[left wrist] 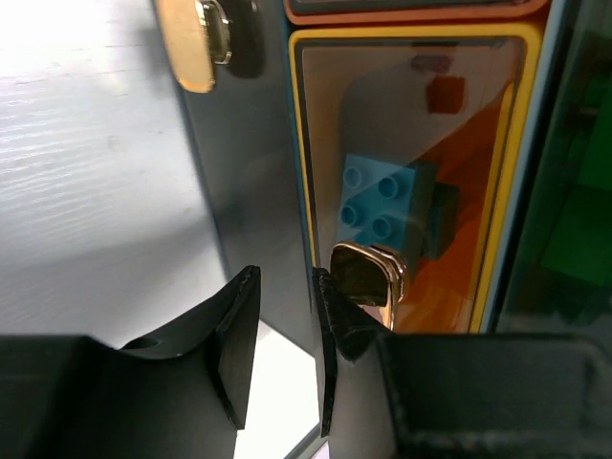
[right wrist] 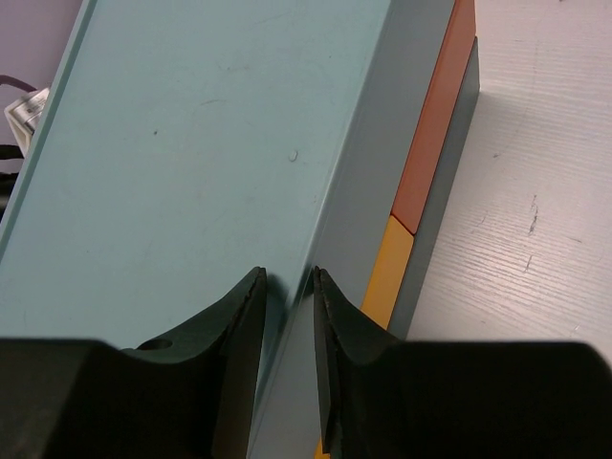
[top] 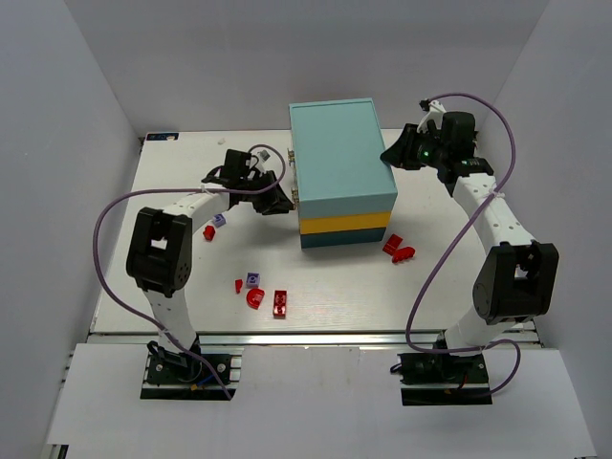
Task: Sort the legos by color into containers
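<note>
The cabinet of light teal, yellow and darker teal layers stands mid-table. My left gripper is at its left face, jaws a little apart with nothing between them. A gold handle of a yellow-framed clear drawer sits just outside the right fingertip. A light blue lego lies inside that drawer. My right gripper is at the cabinet's upper right edge, jaws slightly apart over that edge. Red legos and purple legos lie on the table.
More red legos lie right of the cabinet's front. A red lego and a purple one lie under my left arm. Another gold handle shows above. White walls enclose the table.
</note>
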Tool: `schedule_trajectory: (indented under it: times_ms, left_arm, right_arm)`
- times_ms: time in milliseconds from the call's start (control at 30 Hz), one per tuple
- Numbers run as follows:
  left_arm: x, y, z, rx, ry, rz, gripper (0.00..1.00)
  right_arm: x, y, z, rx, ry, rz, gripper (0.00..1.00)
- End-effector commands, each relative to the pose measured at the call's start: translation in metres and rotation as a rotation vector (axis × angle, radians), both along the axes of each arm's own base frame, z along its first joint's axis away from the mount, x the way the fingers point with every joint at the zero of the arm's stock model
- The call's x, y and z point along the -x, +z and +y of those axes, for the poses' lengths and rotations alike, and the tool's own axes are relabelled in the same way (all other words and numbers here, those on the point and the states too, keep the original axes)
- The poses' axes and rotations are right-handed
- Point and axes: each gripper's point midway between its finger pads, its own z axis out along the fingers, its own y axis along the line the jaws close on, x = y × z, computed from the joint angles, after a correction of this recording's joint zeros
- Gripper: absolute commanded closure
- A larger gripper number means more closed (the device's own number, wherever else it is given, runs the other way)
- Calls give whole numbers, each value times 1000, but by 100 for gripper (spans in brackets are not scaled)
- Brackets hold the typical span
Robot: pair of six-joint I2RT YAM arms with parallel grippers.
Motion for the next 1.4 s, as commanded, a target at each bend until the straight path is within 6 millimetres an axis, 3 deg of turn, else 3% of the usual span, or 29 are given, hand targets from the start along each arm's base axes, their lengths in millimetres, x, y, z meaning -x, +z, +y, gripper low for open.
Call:
schedule_trajectory:
  times_ms: [0,133,167,233,367,633,733,767,800,867,933,1000,1033,1100,1133,1367]
  left_arm:
    - [-6,28,-14,53,-27,-68,62]
    - [0,24,-14,36,-22,-53,61]
    - [1,24,-12,23,-12,-50,61]
    - [-3,19,6,-21,54,-51,61]
    - [-11,35,41,-96,205,-94,60]
    - [-36,66,73,-118,376,-184,57]
    - [-50,68,66,-65,357,-191,56]
    - [-59,77,61,-43,349,-210,54]
    - [-67,66,61,-40,349,-188,53]
    - [-82,78,53,8,337,-222,46]
    - [-97,69,47,28,331,-220,44]
    - [-114,83,42,72,308,-258,42]
    - [-121,69,38,78,300,-231,41]
    - [-134,78,30,115,272,-249,40]
    - [-141,64,32,121,279,-224,39]
    - [-163,65,12,261,239,-242,39]
  right_arm:
    - [15,-10,14,-14,58,41,69]
    - [15,-9,12,-9,51,35,65]
    - [15,-9,12,-4,47,33,58]
    - [14,-7,9,4,40,20,52]
    - [13,-5,4,21,29,5,44]
    - [15,-6,-1,39,33,-5,42]
    - [16,-7,1,52,67,-19,40]
    - [17,-8,2,53,81,-22,39]
    - [17,-8,4,54,95,-24,39]
    - [21,-6,8,56,148,-46,38]
    - [25,-4,13,46,199,-60,37]
    - [26,-4,16,45,235,-71,37]
    - [27,-5,18,45,250,-75,37]
    - [27,-5,19,44,267,-77,37]
    - [28,-4,20,43,275,-80,37]
    - [28,-8,20,47,287,-71,37]
